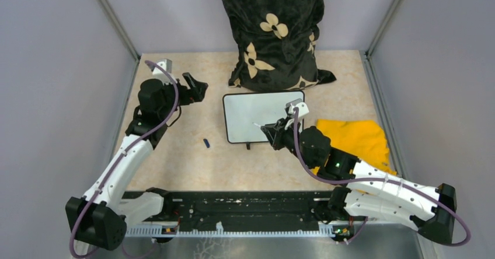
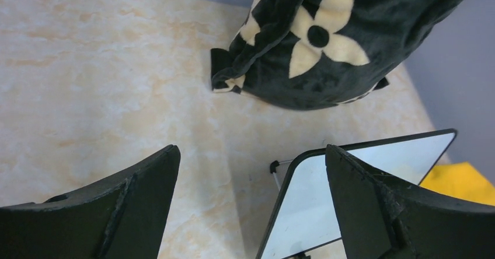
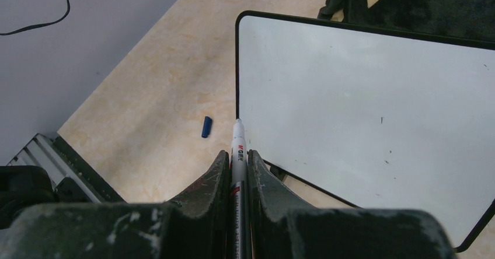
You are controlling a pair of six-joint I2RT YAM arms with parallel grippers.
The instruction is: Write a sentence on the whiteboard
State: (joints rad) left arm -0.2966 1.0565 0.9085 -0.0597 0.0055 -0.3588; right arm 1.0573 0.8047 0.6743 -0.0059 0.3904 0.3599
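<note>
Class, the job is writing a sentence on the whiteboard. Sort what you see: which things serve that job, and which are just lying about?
For the job: whiteboard, blank; marker, gripped in the right gripper.
Lying about: yellow cloth; black flowered fabric; small blue cap on the table.

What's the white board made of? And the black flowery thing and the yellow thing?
The whiteboard looks smooth and glossy with a faint sheen, maybe coated board, in a thin black frame, probably plastic. The black flowery bundle looks like soft plush fabric: fuzzy and folded. The yellow cloth seems soft, matte fabric, wrinkled.
</note>
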